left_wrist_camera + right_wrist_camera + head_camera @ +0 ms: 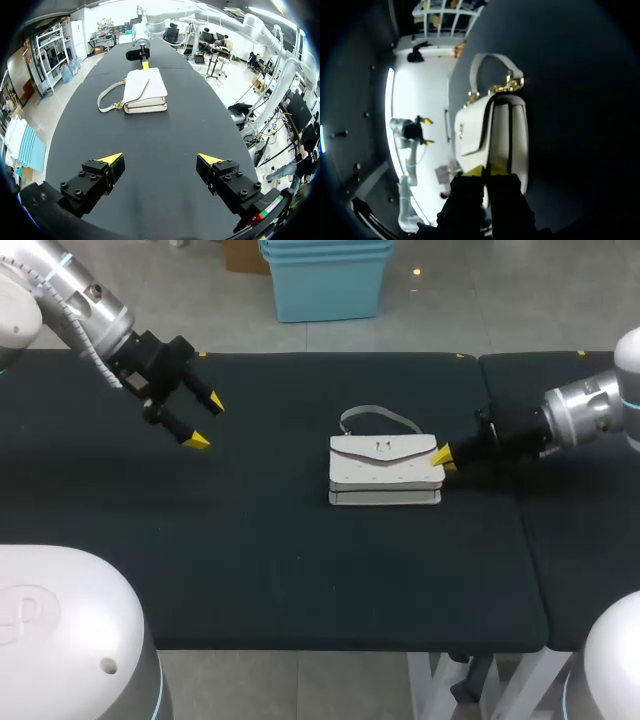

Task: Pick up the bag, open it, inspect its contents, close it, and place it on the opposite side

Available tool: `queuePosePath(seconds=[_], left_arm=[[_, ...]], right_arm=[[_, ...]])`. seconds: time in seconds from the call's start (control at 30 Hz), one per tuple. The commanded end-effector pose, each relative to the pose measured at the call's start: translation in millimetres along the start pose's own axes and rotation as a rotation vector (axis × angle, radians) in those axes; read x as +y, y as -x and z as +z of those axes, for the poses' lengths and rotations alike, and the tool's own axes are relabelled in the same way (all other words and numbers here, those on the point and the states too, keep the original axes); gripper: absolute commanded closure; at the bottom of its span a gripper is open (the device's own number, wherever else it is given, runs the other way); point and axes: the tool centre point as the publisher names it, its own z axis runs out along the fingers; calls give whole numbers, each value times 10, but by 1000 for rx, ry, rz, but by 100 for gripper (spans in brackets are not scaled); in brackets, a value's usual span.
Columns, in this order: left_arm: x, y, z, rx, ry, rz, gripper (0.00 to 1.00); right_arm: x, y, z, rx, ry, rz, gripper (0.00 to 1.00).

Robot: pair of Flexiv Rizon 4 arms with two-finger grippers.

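A white bag (385, 470) lies flat on the black tabletop (250, 540), a little right of the middle, with its flap facing up and shut. Its curved handle (378, 416) rests on the tabletop just behind it, on the side toward the far edge. In the right wrist view, gold chain links (502, 85) join the handle to the bag's body. The right claw (442, 457) comes in low from the right and sits against the bag's right end, touching it. From its own wrist view it is pressed up close to the edge where the flap meets the body (I cannot tell whether it is closed on that edge or only resting against it). The left claw (206, 422) hangs above the left part of the tabletop, well apart from the bag, spread wide with nothing between its two yellow tips. In the left wrist view the bag lies well ahead of this claw, with only bare tabletop between them, and the right claw shows at the bag's far end.
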Motion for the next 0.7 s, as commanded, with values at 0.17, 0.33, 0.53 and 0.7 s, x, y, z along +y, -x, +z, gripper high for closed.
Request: queuePosePath(seconds=[0.17, 0.33, 0.53, 0.7], left_arm=[[2, 4, 3, 0, -1, 1, 0], [2, 4, 3, 0, -1, 1, 0], [2, 4, 3, 0, -1, 1, 0], [2, 4, 3, 0, -1, 1, 0]], right_arm=[[-125, -133, 444, -16, 212, 5, 100], [-136, -250, 541, -25, 252, -16, 100], [-105, -306, 700, -20, 235, -18, 100], [-55, -304, 790, -16, 226, -8, 100]])
